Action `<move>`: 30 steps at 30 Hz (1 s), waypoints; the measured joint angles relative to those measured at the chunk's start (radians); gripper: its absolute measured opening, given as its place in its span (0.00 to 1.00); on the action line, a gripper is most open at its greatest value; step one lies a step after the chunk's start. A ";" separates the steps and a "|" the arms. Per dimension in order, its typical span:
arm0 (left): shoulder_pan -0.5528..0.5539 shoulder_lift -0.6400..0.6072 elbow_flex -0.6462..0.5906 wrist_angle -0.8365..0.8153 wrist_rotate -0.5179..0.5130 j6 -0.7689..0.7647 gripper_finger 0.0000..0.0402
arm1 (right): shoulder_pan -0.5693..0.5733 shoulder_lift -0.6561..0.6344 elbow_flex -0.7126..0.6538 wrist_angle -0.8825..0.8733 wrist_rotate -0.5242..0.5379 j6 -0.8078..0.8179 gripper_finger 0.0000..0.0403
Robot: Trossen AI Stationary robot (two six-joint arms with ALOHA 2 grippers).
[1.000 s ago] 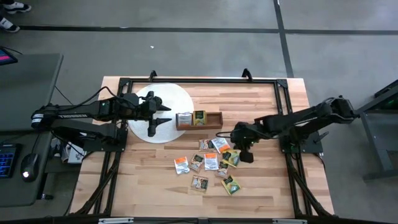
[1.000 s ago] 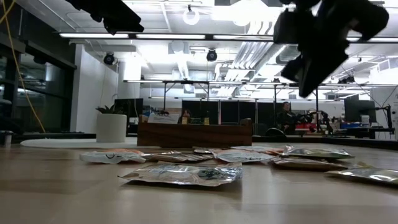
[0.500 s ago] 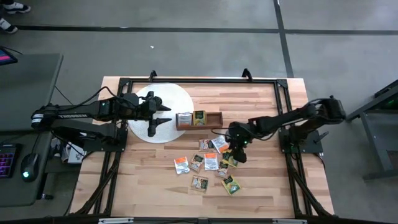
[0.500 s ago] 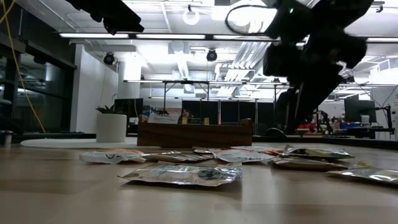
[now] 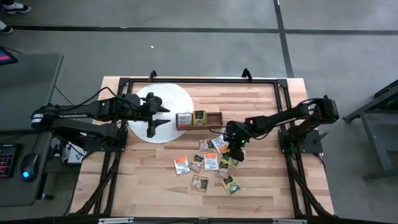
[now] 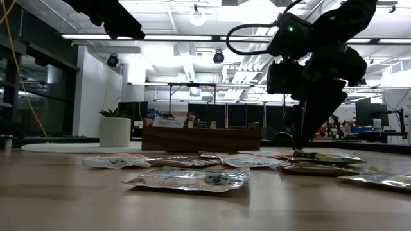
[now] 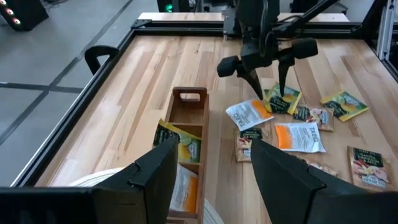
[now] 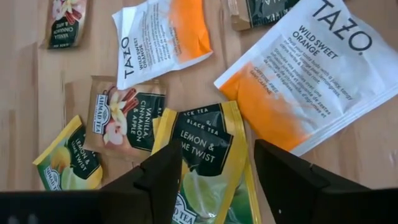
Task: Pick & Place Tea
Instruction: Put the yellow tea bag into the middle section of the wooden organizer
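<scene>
Several tea sachets (image 5: 211, 163) lie flat and scattered on the wooden table, near the narrow brown box (image 5: 199, 119), which holds a few more. My right gripper (image 8: 217, 155) stands open and points steeply down over a green-and-yellow lemon sachet (image 8: 205, 165), one finger on either side of its upper end; in the low view its tips (image 6: 305, 149) reach down to sachet height. My left gripper (image 5: 163, 117) waits open, high above the white round disc (image 5: 161, 99). My right gripper comes from above onto the lemon sachet (image 7: 283, 101), which lies flat on the table, partly over a brownish sachet (image 8: 121, 115). Whether the fingertips (image 6: 302, 144) touch the sachet, I cannot tell.
Orange-and-white sachets (image 8: 311, 74) lie close beside the lemon one, some overlapping. Black frame rails (image 5: 199, 79) run around the table's edges. Bare wood lies toward the near edge (image 5: 155, 199).
My right gripper has come down and a little toward the table's left onto the cluster of sachets, rolling slightly, and has opened from shut. The sachets have stayed where they were.
</scene>
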 joint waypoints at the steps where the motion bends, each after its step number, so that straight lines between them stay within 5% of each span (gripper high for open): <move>1: 0.000 0.000 0.000 0.001 0.000 0.001 0.50 | 0.000 0.000 0.000 -0.001 0.000 0.000 0.47; 30: 0.000 0.000 0.000 -0.002 -0.001 0.022 0.50 | 0.003 0.000 0.000 -0.007 0.008 -0.007 0.27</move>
